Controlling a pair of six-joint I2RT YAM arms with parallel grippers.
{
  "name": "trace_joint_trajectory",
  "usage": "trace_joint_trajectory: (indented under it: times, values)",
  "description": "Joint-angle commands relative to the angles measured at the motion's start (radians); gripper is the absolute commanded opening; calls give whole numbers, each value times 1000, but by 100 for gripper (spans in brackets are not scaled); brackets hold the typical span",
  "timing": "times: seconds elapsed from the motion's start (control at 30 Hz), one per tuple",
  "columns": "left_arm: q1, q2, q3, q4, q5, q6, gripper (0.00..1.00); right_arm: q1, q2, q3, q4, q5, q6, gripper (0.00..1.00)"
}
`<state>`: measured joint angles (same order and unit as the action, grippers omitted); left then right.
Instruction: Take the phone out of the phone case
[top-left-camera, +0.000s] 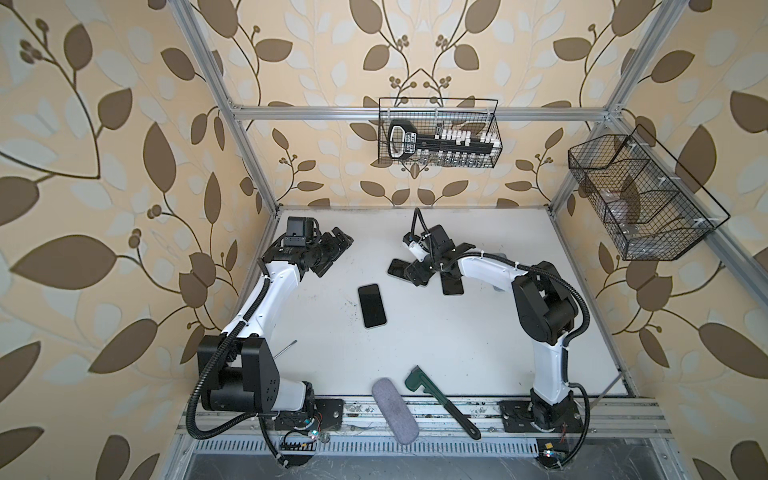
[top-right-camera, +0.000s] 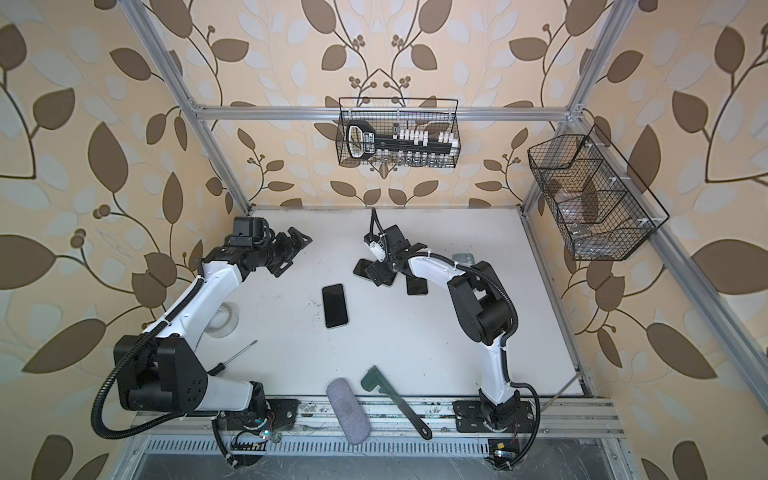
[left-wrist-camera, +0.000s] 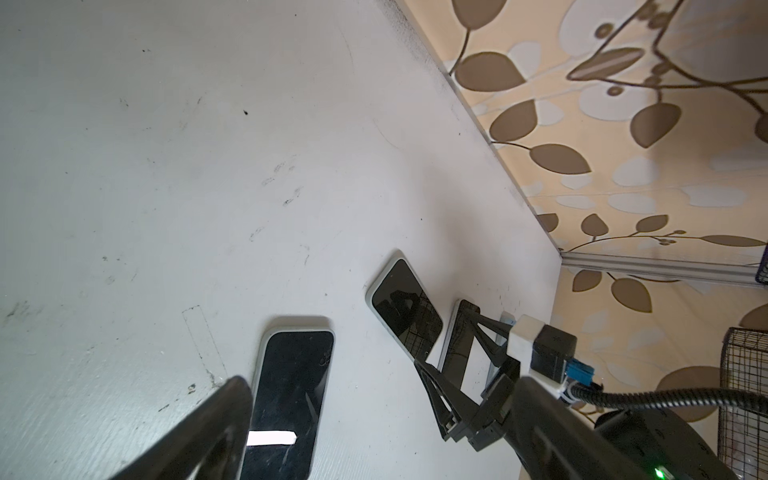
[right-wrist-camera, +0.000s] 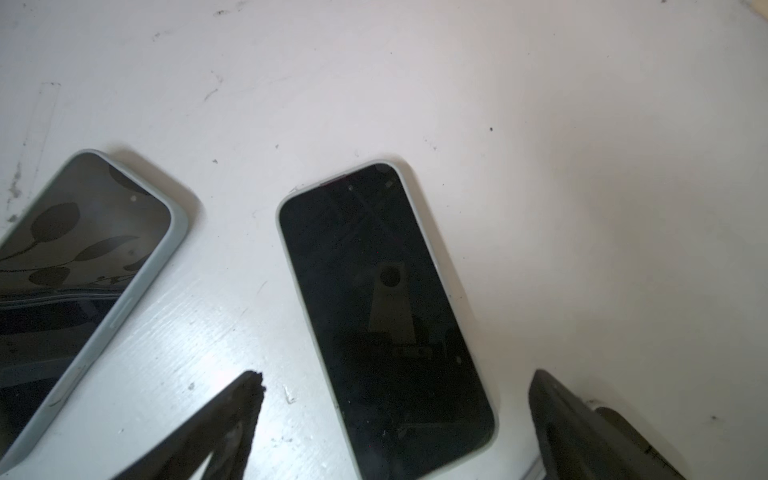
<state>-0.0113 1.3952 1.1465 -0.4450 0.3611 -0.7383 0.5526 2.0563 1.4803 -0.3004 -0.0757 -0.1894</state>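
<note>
The right gripper (top-left-camera: 417, 275) hung low over the back phone (right-wrist-camera: 386, 316), its fingers (right-wrist-camera: 243, 399) spread wide either side of the phone's near end and gripping nothing. The phone lay flat, screen up, at the back middle of the table (top-left-camera: 457, 353), ringed by a thin pale rim that I took for its case, though not with certainty. The left gripper (top-left-camera: 336, 254) was likewise wide open and empty, above bare table to the back left. The step looked like the first grasp. Doing it well probably meant lowering the fingers square to the long edges until they met the table and closing on the rim rather than the glass. The left gripper could then come across to pin or peel a corner, since a flat, slick phone would likely slide under a one-sided push. A third phone (top-left-camera: 452, 284) lay just beside it, partly under the right wrist, the likeliest thing to be struck by so wide a spread. The middle phone (top-left-camera: 372, 306), in a thicker grey-green case, lay near on the other side. A pale piece (top-right-camera: 463, 259) behind the right arm was mostly hidden. The wrench (top-left-camera: 440, 401), pouch (top-left-camera: 395, 411), screwdriver (top-left-camera: 286, 348) and tape (top-right-camera: 232, 322) lay well apart toward the front, and the back basket (top-left-camera: 438, 99) and side basket (top-left-camera: 652, 245) hung on the walls.
</note>
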Motion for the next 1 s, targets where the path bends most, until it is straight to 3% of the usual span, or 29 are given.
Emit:
trace_joint_trajectory:
  times: [0.0,0.57,0.97]
  values:
    - [13,-38,19,2,18,10,99,4,39,25,-46,23,-50,99]
    - [15,-11,5,16,60,2,99,-10,140,96,-107,24,-33,96]
    - [18,-13,4,15,61,2,99,-5,159,97,-154,16,-13,86]
